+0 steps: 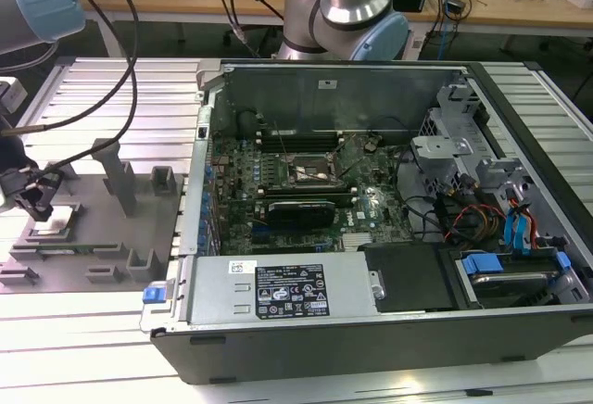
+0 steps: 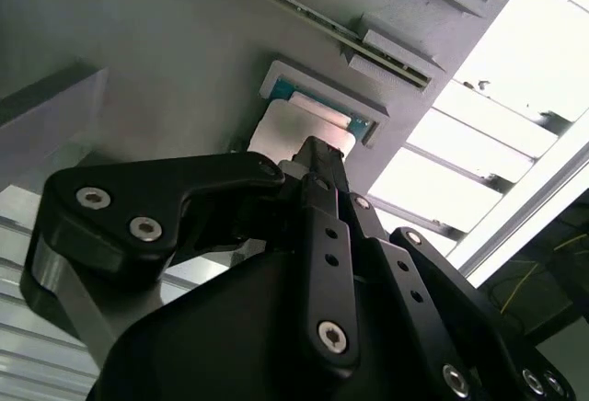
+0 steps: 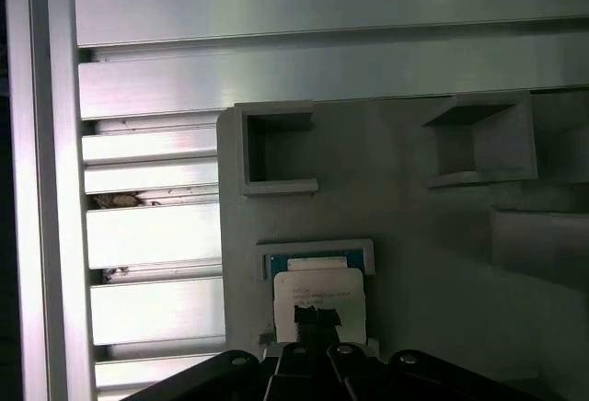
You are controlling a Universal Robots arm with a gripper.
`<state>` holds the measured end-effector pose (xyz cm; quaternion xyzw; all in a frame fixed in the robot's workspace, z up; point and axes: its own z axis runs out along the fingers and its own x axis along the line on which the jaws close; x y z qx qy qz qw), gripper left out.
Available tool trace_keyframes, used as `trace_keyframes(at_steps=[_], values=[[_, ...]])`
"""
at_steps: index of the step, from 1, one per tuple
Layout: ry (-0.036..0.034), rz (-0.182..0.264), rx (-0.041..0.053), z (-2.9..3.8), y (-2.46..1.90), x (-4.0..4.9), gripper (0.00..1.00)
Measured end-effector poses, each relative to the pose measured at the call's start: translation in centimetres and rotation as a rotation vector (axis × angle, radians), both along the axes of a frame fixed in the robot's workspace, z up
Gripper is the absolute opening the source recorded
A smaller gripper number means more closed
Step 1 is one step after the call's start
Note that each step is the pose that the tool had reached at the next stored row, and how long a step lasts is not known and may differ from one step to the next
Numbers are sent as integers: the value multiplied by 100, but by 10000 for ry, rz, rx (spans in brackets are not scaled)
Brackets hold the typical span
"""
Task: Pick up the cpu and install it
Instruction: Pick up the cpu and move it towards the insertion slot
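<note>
cpu (image 3: 319,289): judged light, stiff, thin, fragile; best taken by opp. edges. Seen w/ gripper (image 3: 317,316) at grey fixture nest (image 3: 317,246); whether the claw is open or closed cannot be told.

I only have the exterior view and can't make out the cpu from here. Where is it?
Observer: In the first wrist view the cpu lies flat in a framed pocket of the grey fixture, silvery top up.
Operator: Where is the gripper relative to it?
Observer: The gripper overlaps the cpu's edge on the arm's side; I cannot tell whether they touch.
Operator: Anything else in that pocket?
Observer: A teal strip shows along the cpu's opposite edge.
</note>
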<state>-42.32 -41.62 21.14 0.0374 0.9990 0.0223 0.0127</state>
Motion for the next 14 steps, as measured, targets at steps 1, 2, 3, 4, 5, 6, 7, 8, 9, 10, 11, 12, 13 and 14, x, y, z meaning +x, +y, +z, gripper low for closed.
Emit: trace_keyframes(at_steps=[1, 2, 3, 4, 5, 6, 7, 8, 9, 10, 11, 12, 13, 14], values=[[0, 0, 0, 0, 0, 0, 11], [0, 0, 0, 0, 0, 0, 11], [2, 0, -1, 1, 0, -1, 16], [1, 0, 0, 0, 0, -1, 16], [1, 0, 0, 0, 0, -1, 29], [1, 0, -1, 0, 0, -2, 36], [1, 0, 0, 1, 0, -2, 42], [1, 0, 0, 0, 0, -2, 48], [1, 0, -1, 1, 0, -2, 54], [1, 0, -1, 0, 0, -3, 54], [0, 0, 0, 0, 0, -3, 60], [1, 1, 0, 0, 0, -3, 65], [1, 0, 0, 0, 0, -3, 65], [2, 0, 0, 1, 0, -3, 72]])
